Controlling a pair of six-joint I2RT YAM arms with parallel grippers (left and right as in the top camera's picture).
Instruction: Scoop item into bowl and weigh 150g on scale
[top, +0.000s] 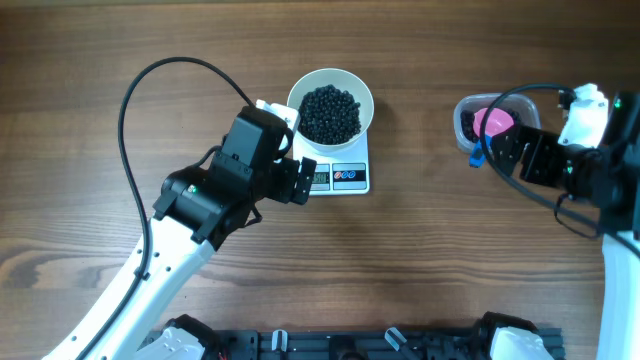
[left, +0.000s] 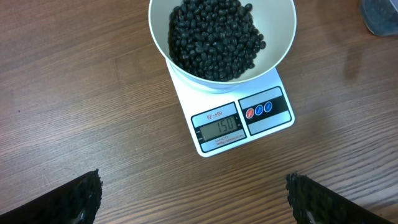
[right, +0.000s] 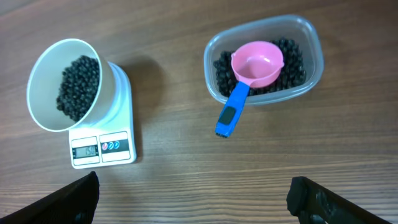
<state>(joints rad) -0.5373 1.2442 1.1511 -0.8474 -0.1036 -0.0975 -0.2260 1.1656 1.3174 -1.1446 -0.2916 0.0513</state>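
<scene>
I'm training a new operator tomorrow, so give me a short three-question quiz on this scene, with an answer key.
1. True or false: the white bowl of black pellets stands beside the scale, not on it.
2. Where does the pink scoop lie? A) in the white bowl B) in the clear tub C) on the scale
3. Which holds something: the left gripper or the right gripper?

Key: 1 false, the bowl stands on the scale. 2 B, its blue handle sticks out over the rim. 3 neither, both are open and empty.
</scene>
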